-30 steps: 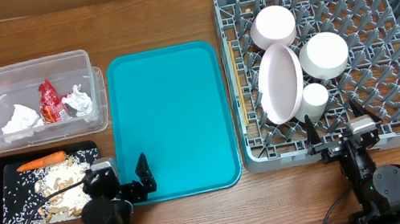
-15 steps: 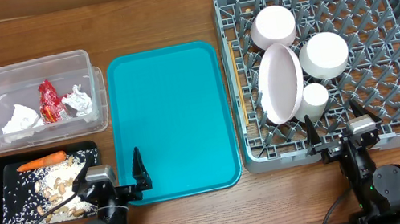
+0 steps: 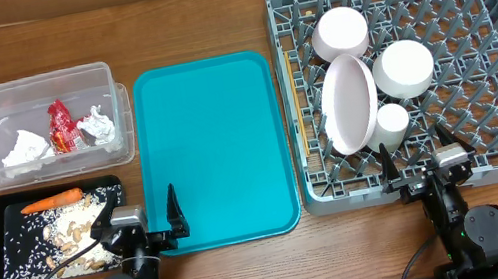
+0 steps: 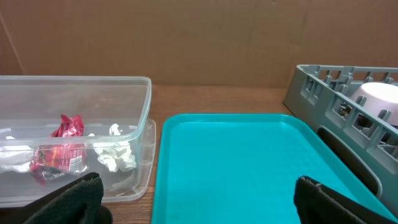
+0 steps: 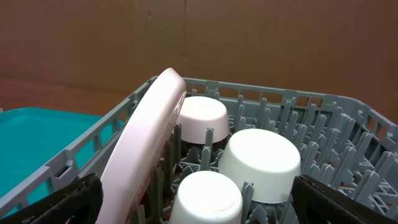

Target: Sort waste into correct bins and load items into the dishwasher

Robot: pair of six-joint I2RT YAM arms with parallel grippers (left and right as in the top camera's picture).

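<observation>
Even, soft light; sharp focus

The work surface is a wooden desk with a medium-brown finish. The grain runs parallel to the near and far edges, with faint darker streaks along it. The finish is matt.

A flat brown panel stands behind the far edge of the desk. It looks like cardboard, but the material cannot be confirmed. It fills the whole background in both wrist views. Faint creases cross it, one slanted near the left side and others upright toward the right.

Lighting is even and diffuse and comes from above. Shadows on the desk are soft and short.
</observation>
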